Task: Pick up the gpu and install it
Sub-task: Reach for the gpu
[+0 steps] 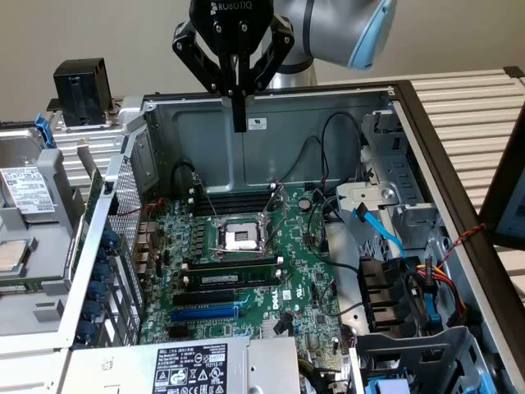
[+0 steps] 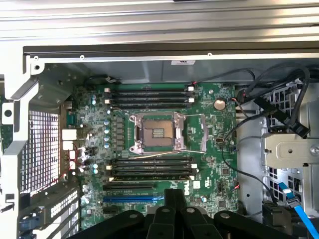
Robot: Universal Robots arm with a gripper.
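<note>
My gripper (image 1: 239, 121) hangs above the far wall of the open computer case (image 1: 271, 123). It is shut, fingertips together, with nothing between them. In the wrist view its black fingers (image 2: 174, 195) point down over the large green motherboard (image 2: 209, 164), near the long blue slot (image 2: 133, 197). A thin green board edge stands just outside the case wall on the exterior view's left (image 1: 92, 209). It also appears at the wrist picture's border (image 2: 4, 127). It looks like the gpu seen edge-on, well away from the gripper.
The empty processor socket (image 1: 244, 238) sits mid-board between black memory sticks (image 1: 234, 199). Loose cables (image 1: 328, 139), a blue cable (image 1: 379, 234) and drive bays crowd the exterior view's right. A black box (image 1: 82, 90) stands behind the case. The power supply (image 1: 193, 367) lies in front.
</note>
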